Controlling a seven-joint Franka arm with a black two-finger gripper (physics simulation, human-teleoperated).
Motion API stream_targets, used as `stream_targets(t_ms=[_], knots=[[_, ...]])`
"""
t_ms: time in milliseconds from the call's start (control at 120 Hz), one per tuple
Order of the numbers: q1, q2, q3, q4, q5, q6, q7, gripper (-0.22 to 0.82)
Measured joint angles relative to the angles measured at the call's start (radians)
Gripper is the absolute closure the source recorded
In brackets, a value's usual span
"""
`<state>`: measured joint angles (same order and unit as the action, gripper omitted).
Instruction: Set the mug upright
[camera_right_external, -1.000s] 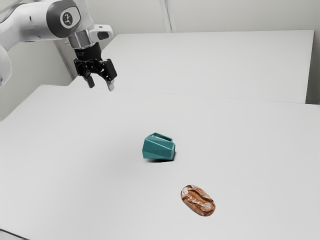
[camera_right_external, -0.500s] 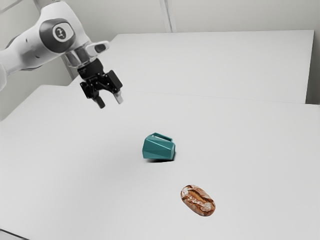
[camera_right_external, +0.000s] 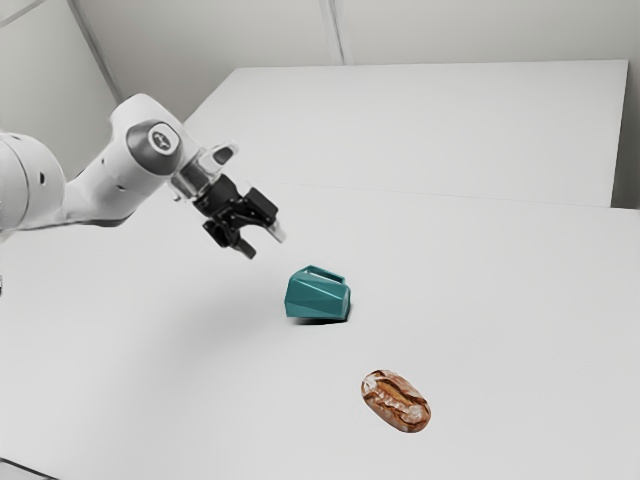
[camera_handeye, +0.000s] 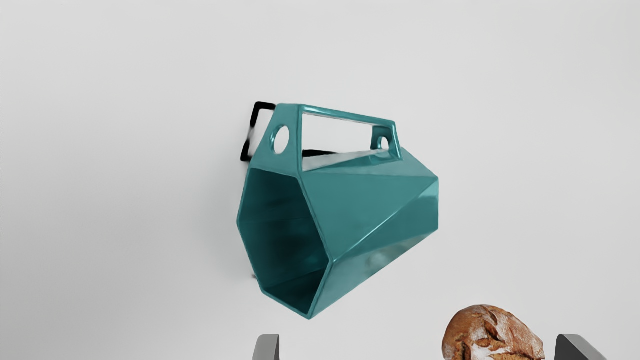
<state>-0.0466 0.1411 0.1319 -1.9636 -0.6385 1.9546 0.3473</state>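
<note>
Finding mug tipped over, resting on its side on the worktop, so not upright. Placing claw above the worktop, on the arm's side of the mug, toward the exterior view's left of it, near but not touching. Marking claw as spread, with fingers wide apart and pinching nothing.

Flagging the relation that matters: mug's long axis against the line between the fingers. Reading that axis, from mouth to base, as roughly along the finger line, a bit askew, not across it. Logging mouth toward the arm, base toward the exterior view's right, handle on the side away from the bread.

Likely calls for lowering and reaching on toward the mug, and for turning claw about a quarter if going for a squeeze across the body. As angled now, would probably close end to end, mouth against base: awkward fit, could slip on slanted facets. Once gripped, should need tilting base down, mouth up.
</note>
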Motion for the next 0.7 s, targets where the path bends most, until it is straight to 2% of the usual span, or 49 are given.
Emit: stream_targets(t_ms=[150,300,667,700], knots=[[0.002,0.075,0.0,-0.015,-0.091,0.061,0.063,0.0],[0.001,0.109,-0.001,-0.056,-0.181,0.087,0.125,0.0],[-0.007,0.158,-0.006,-0.08,-0.414,0.059,0.277,0.0],[-0.007,0.159,-0.006,-0.08,-0.423,0.053,0.287,0.03]])
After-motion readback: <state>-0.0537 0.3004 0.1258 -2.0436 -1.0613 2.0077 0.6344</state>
